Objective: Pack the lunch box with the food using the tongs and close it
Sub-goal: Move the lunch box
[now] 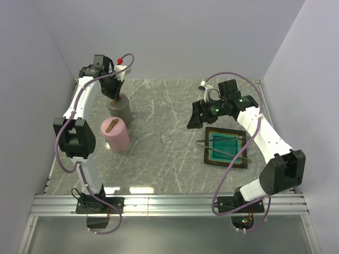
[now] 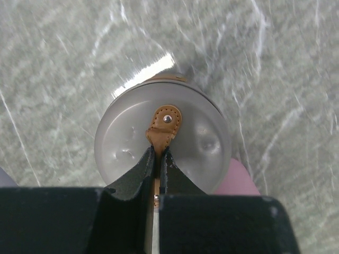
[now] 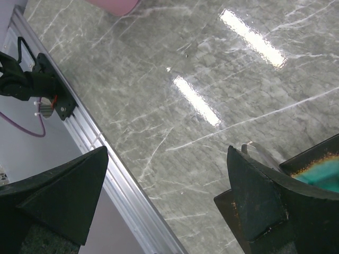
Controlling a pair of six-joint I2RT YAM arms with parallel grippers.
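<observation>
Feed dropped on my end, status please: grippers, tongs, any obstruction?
Left gripper shut on leather tab of grey container. Right gripper open, empty, over table beside tray. Tongs lying across tray, untouched. Pink container close beside grey one.

My table (image 1: 169, 164) looks like grey stone with white veins. It is smooth and so shiny that the lamps show in it. The grey lid (image 2: 201, 137) looks like frosted plastic, smooth with a soft shine. Its tan tab (image 2: 162, 131) looks like leather with small stitches, and it has a shiny metal stud (image 2: 167, 119). The pink pot (image 1: 117, 136) looks smooth and matt. The left gripper (image 2: 158, 151) and the right gripper (image 3: 168, 153) have fingers (image 3: 254, 201) of black matt plastic, a bit grainy. The tray (image 1: 225, 165) has a dark, dull rim and a glossy teal inside. The tongs (image 1: 222, 151) are thin grey metal. The rail (image 3: 122, 182) is ribbed, shiny metal.
</observation>
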